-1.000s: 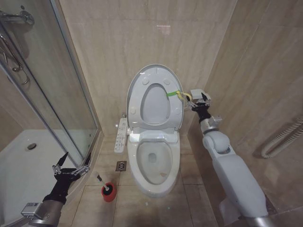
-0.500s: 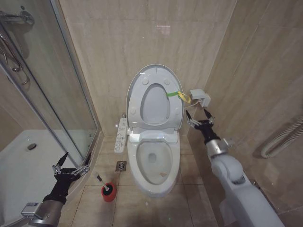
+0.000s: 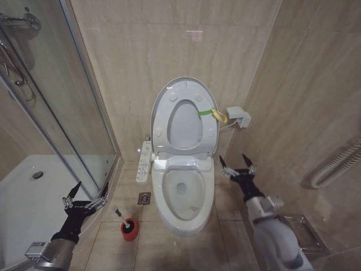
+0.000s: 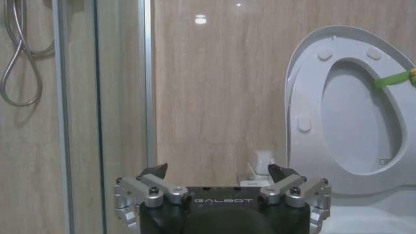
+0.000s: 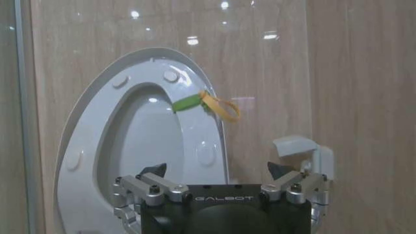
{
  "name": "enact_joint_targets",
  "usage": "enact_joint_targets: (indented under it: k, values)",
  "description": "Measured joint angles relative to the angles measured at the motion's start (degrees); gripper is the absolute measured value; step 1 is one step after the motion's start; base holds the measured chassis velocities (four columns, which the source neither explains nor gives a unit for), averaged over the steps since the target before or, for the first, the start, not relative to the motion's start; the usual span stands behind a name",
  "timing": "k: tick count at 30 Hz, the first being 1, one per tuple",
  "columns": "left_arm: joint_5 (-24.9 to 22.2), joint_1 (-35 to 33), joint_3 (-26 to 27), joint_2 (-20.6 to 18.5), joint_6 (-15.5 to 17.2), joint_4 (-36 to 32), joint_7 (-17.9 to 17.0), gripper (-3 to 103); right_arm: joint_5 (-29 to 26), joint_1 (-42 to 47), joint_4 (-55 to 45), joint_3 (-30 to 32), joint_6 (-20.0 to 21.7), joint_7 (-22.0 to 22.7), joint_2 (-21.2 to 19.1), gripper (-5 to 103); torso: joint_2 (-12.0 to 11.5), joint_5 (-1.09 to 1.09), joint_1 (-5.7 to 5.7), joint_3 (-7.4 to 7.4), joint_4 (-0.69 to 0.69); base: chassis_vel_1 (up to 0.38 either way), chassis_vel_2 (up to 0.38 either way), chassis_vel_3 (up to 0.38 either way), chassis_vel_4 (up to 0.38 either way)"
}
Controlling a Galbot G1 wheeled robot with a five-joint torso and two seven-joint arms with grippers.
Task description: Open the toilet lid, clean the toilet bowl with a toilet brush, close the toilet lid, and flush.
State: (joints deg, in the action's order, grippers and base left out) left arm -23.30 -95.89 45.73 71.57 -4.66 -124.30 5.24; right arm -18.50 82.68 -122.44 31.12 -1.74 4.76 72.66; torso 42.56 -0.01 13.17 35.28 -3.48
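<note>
Since a second ago the right pincer [image 3: 237, 165] has dropped away from the green-yellow tag [image 3: 206, 112] and the white wall box [image 3: 238, 117], and now hangs low at about 2 o'clock from the toilet bowl [image 3: 181, 195], just beside its rim, fingers spread wide and gripping nothing. Left pincer [image 3: 86, 195] has not shifted: it sits at 8 o'clock in the head view, near the foot of the glass shower door [image 3: 67, 113], also open and empty.

Both the toilet lid [image 3: 184, 84] and the ring seat [image 3: 185, 121] stand raised against the tiled wall, the tag looped on the seat's edge at 2 o'clock. The bowl is uncovered. A side control panel [image 3: 144, 161] juts out at 10 o'clock from the bowl; its button markings are too small to read. The toilet brush [image 3: 120, 216] stands in its red holder [image 3: 129, 230] on the floor, at 8 o'clock from the bowl, between it and the left pincer, touching neither.

Each wrist view shows "GALBOT" printed on the pincer body
</note>
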Motion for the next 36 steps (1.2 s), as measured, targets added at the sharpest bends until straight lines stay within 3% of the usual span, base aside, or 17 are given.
enact_joint_targets:
  k: [7,20,36]
  values:
    - [0.0,0.0,0.0,0.0,0.0,0.0,0.0,100,3.9,5.6,0.4,1.2,-4.1,-0.2,2.4,100,0.0,0.01,0.0,0.0,0.0,0.0,0.0,0.0,0.0]
    - [0.0,0.0,0.0,0.0,0.0,0.0,0.0,100,9.3,15.1,-5.4,3.1,-6.3,0.8,9.3,100,0.0,0.0,0.0,0.0,0.0,0.0,0.0,0.0,0.0]
    - [0.0,0.0,0.0,0.0,0.0,0.0,0.0,100,13.9,21.1,-9.2,2.8,-9.1,-1.6,11.4,100,0.0,0.01,0.01,0.01,0.0,0.0,0.0,0.0,0.0]
